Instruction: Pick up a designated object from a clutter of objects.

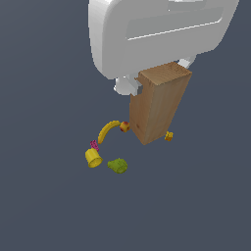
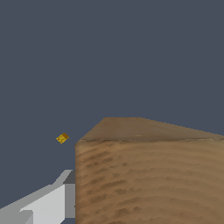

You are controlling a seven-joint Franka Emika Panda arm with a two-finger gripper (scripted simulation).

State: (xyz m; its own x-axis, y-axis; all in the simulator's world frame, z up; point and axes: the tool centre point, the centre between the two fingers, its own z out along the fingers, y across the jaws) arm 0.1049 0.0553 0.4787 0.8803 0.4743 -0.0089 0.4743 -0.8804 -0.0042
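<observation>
We have the brown block (image 1: 158, 105) clamped in the gripper (image 1: 159, 73), hanging tilted beside the banana (image 1: 108, 130) and pear (image 1: 118, 165), so we'd raise it straight and slow, squeeze held firm, since a tall block like this could swing loose.

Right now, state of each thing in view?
gripper: shut on the wooden block
wooden block: held, tilted
banana: lying on the floor
red-yellow fruit: at the banana's end
yellow cup: tipped on its side
green pear: lying
magenta piece: by the cup
orange piece: apart, beside the block
</observation>
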